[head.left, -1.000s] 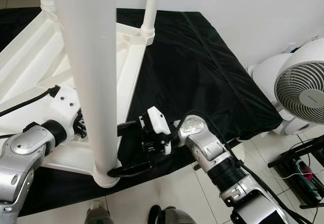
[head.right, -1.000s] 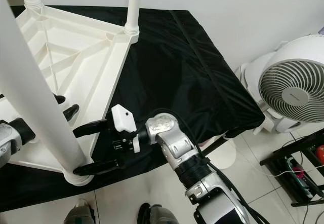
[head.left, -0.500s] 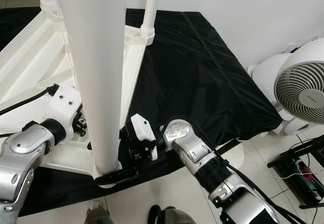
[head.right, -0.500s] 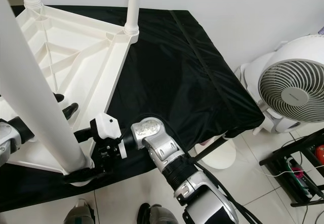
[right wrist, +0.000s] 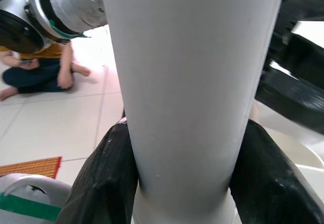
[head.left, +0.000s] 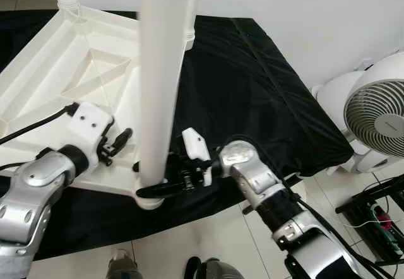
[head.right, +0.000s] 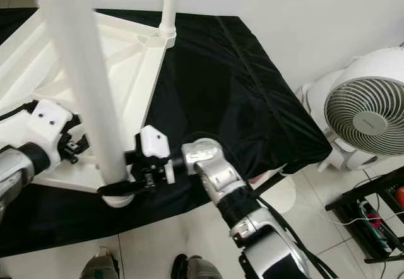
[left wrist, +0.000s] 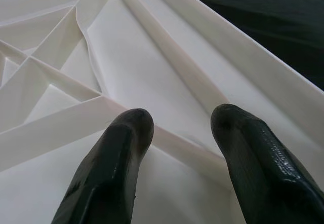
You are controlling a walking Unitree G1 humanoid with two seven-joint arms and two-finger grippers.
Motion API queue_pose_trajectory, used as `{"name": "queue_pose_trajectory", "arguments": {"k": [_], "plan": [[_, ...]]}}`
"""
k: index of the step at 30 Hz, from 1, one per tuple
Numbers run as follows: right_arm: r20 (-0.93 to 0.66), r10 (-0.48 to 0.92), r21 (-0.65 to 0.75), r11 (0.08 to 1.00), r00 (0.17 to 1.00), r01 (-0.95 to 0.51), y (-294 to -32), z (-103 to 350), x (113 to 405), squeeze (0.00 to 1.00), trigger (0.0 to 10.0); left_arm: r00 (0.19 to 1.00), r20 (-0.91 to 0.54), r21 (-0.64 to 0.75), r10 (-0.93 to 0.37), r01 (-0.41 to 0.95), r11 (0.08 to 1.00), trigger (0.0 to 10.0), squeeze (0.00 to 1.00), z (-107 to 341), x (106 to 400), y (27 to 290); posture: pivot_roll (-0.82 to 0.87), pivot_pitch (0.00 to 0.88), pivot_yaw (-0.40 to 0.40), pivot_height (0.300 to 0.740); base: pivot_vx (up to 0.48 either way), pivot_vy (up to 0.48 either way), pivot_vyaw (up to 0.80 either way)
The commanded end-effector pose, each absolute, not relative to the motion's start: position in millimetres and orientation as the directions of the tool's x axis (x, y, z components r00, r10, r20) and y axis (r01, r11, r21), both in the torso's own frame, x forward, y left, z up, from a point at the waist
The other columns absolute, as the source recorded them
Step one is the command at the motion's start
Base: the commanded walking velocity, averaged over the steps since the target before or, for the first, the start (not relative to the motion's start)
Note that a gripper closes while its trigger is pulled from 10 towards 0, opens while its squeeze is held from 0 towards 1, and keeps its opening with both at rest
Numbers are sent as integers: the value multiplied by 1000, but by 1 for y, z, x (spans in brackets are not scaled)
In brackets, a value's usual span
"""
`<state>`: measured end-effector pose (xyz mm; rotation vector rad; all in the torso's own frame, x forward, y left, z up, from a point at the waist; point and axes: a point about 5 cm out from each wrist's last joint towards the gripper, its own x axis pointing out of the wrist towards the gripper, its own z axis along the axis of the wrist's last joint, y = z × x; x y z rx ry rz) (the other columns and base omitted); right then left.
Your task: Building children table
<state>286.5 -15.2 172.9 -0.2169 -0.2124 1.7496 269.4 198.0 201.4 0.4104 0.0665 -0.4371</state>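
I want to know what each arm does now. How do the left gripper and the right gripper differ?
The right gripper is shut on the near table leg at its base; the left gripper is open and holds nothing. The right gripper is at the upturned tabletop's corner, the left over its ribbed underside. Both have black fingers.

An upturned white children's table (head.left: 57,77) lies on black cloth (head.left: 252,96).
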Motion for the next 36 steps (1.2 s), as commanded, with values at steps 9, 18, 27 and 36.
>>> {"name": "queue_pose_trajectory", "arguments": {"k": [9,18,27,36], "plan": [[-56,985,-186,147,160,-971,-85,145,292,0,0,867,-154,373,-473,495,785,10000,0,198,285,179,133,162,-128,740,0,0,0],[-119,904,-119,398,411,-910,-127,112,278,0,0,843,-156,378,-514,532,758,10000,0,199,293,171,107,162,-93,740,0,0,0],[-180,767,-129,602,616,-788,-148,90,271,0,0,832,-157,389,-532,547,741,10000,0,200,298,168,97,158,-83,740,0,0,0],[-191,621,-132,751,760,-647,-157,80,271,0,0,828,-153,392,-539,551,737,10000,0,199,299,168,101,145,-86,740,0,0,0]]}}
